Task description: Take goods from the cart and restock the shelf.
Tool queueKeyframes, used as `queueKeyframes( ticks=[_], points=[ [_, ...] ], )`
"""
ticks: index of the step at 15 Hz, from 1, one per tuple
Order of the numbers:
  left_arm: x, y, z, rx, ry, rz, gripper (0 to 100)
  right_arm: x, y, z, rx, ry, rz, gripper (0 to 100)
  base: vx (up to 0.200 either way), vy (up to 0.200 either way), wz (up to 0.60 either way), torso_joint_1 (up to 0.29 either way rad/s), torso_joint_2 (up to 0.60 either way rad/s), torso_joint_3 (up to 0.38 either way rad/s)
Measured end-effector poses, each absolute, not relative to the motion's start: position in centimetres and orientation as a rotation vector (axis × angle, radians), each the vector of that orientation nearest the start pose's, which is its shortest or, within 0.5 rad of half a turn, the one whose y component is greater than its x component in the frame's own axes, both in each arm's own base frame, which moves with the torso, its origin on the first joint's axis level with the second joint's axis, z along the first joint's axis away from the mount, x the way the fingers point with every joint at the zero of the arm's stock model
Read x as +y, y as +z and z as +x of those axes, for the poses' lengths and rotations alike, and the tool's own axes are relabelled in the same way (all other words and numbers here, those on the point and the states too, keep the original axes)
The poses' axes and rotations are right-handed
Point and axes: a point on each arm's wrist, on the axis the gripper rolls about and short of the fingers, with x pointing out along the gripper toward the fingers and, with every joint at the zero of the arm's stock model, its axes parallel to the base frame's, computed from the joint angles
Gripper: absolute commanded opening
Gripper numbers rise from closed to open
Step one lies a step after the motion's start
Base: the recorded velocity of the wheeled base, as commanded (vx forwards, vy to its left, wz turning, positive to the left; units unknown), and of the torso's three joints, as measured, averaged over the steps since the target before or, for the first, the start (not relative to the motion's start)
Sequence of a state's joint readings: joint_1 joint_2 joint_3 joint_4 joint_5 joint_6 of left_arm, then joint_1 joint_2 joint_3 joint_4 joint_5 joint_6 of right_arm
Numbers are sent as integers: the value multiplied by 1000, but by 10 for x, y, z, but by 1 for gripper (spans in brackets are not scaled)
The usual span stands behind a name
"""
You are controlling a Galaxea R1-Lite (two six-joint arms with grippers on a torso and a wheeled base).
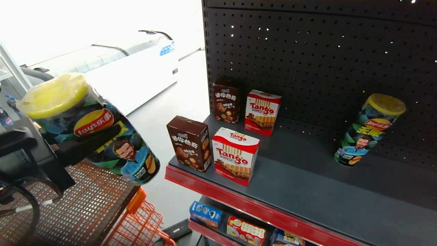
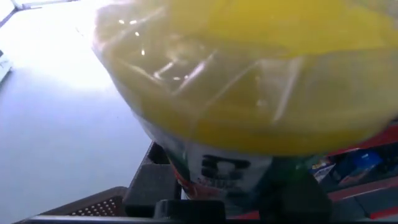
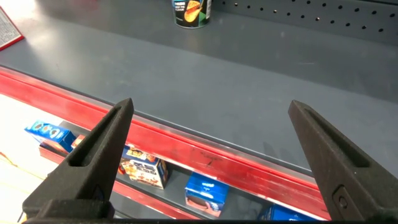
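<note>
My left gripper [image 1: 87, 141] is shut on a tall chips can [image 1: 99, 133] with a yellow lid, held tilted above the orange cart [image 1: 102, 205] at the left. In the left wrist view the can's yellow lid [image 2: 267, 68] looms close in front of the camera. A second chips can [image 1: 370, 130] of the same kind stands on the grey shelf [image 1: 324, 191] against the pegboard at the right; the right wrist view shows its base [image 3: 191, 12]. My right gripper [image 3: 211, 155] is open, hanging in front of the shelf's red front edge [image 3: 186, 146].
On the shelf's left end stand two brown biscuit boxes [image 1: 189, 143] [image 1: 226, 100] and two red-and-white wafer boxes [image 1: 235, 155] [image 1: 262, 112]. The shelf between them and the can is bare. A lower shelf [image 1: 239, 229] holds small boxes. A white freezer [image 1: 129, 68] stands behind the cart.
</note>
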State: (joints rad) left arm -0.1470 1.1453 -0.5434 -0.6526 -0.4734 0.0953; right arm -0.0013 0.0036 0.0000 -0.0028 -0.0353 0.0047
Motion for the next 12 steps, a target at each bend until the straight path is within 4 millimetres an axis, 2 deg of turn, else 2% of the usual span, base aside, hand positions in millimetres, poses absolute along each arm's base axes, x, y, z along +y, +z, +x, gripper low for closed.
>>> queueKeyframes(
  ticks=[3, 6, 9, 12],
  points=[
    [-36, 260, 162, -23, -639, 91, 0, -1, 76, -23, 1, -37, 5, 100, 0, 0, 0, 0, 0, 0],
    [-51, 274, 160, -51, -732, 88, 0, -1, 76, -23, 1, -36, 5, 100, 0, 0, 0, 0, 0, 0],
    [-72, 268, 152, -32, -872, 81, 0, -1, 76, -23, 1, -37, 5, 100, 0, 0, 0, 0, 0, 0],
    [-78, 262, 148, -10, -971, 78, 0, -1, 76, -23, 1, -37, 4, 100, 0, 0, 0, 0, 0, 0]
  ],
)
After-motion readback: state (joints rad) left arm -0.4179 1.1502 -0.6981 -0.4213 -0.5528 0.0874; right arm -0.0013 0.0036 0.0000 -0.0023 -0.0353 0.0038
